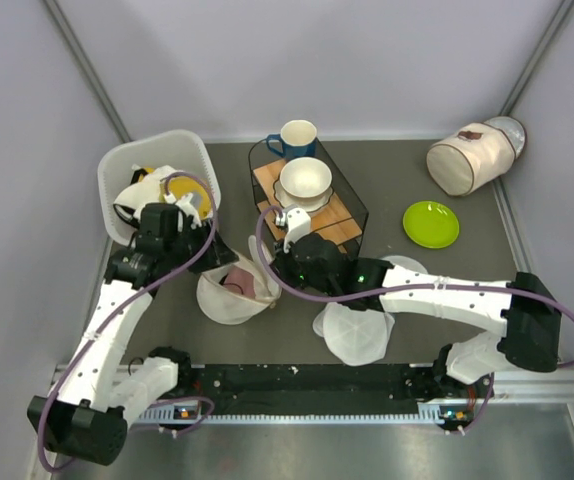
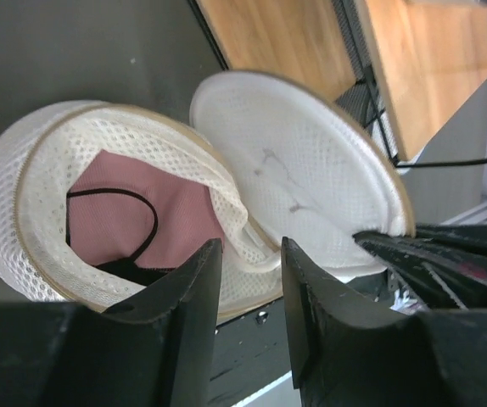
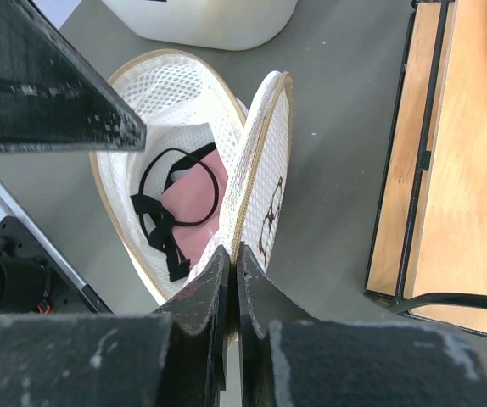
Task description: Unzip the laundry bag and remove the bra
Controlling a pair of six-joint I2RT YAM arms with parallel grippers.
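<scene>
Bra (image 2: 142, 216) looks soft, light and floppy inside the open laundry bag (image 2: 23, 195), at 9 o'clock from the lid (image 2: 311, 170) that our right claw (image 3: 231, 254) pinches tight, so we think our left claw (image 2: 250, 250), fingers apart, should grab its pink middle.

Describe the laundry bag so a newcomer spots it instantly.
Find the white basket at the table's far left. Toward the near edge from it lies the laundry bag. Unlike the flat white discs to its right, it gapes open, showing a pink bra.
</scene>
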